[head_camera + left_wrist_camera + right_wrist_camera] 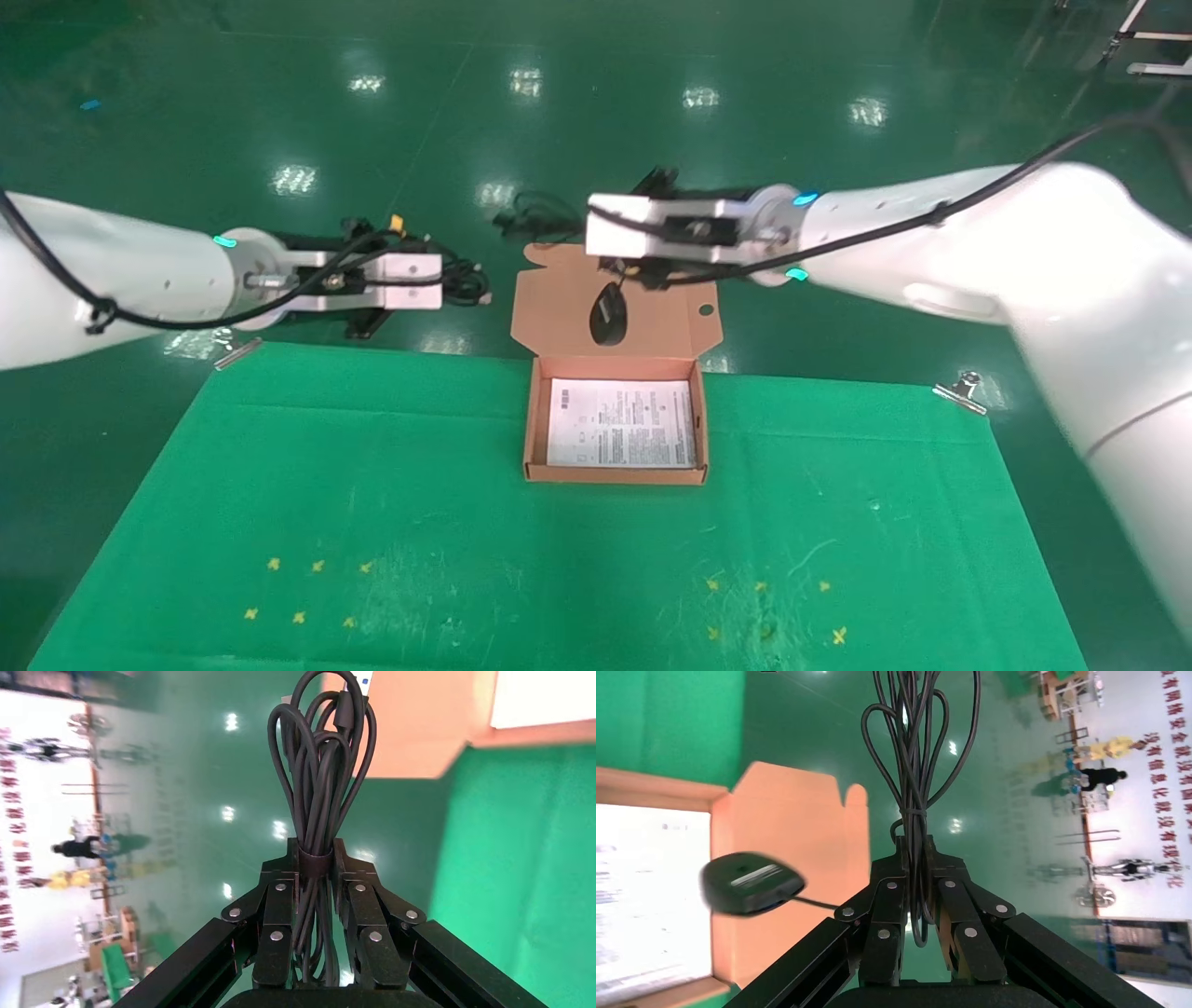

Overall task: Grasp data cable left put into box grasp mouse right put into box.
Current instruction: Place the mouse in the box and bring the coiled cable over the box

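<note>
Holding both items in the air, w/ nothing in the box (534, 438) yet: only the white printed sheet (621, 422) lies on its bottom, centre of the head view. The left tool (456, 282), left of centre in that view, is clamped shut on the data cable (320, 790) at its tie band, coil loops sticking out past the fingers, off the worktop (279, 485) edge and just left of the lid flap (559, 298). The right tool (610, 244), upper centre, is closed on the mouse's bundled cord (916, 776), not on the body; the mouse (609, 314) dangles below it on a short run of cord, over the open lid flap, just beyond the box cavity. So both grasps look done, both placements left, approx. halfway by my judgement. Hard to see: in the head view the left tool's fingers are lost in the black cable, and the right tool's tips sit behind its own wrist block; only the wrist views show the grips. The cable's plug ends are cut off at the frame top in the left wrist view.
</note>
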Available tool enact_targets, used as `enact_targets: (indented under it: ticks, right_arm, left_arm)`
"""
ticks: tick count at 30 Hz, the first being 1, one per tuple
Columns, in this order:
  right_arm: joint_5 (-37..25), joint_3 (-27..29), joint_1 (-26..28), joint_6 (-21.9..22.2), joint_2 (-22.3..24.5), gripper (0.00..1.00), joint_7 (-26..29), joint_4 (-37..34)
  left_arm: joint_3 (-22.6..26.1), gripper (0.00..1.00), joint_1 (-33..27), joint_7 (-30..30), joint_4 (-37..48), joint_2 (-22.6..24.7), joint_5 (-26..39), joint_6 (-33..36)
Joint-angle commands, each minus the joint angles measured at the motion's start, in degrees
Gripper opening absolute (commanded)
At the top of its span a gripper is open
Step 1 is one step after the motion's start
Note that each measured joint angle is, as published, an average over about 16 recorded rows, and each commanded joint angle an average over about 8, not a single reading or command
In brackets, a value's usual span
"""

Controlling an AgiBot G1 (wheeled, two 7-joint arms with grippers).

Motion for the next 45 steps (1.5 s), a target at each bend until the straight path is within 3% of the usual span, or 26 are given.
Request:
enact_targets:
  ticks: [1, 8, 16, 25, 35, 43, 45]
  right_arm:
    - [0.0, -0.2, -0.4, 0.1, -1.1, 0.00, -0.4, -1.5]
    - [2.6, -2.2, -2.0, 0.5, -3.1, 0.00, -2.4, -5.0]
    - [7.9, -6.9, -4.8, 2.0, -3.6, 0.00, -1.9, -4.1]
    - [15.7, -12.9, -7.5, 5.1, -3.8, 0.00, 0.4, -3.2]
    - [21.8, -17.8, -8.9, 8.1, -3.7, 0.01, 3.8, -8.5]
    - [23.6, -20.6, -9.2, 7.8, -3.7, 1.00, 5.4, -11.4]
    - [23.6, -20.8, -9.2, 7.6, -3.7, 1.00, 5.5, -11.5]
  left_arm:
    - [0.4, 0.00, 0.7, -1.2, -0.6, -0.3, 1.3, 0.6]
    - [1.3, 0.00, 2.4, -6.0, -4.1, -2.5, 5.2, 4.7]
    - [1.8, 0.00, 3.4, -9.7, -8.2, -4.9, 7.6, 8.9]
    - [1.8, 0.00, 3.7, -10.9, -9.6, -5.2, 8.3, 9.5]
    - [1.8, 0.00, 3.8, -11.1, -9.8, -5.3, 8.4, 9.6]
    - [1.8, 0.00, 3.8, -11.1, -9.9, -5.3, 8.4, 9.6]
    - [1.8, 0.00, 3.8, -11.1, -9.9, -5.3, 8.4, 9.7]
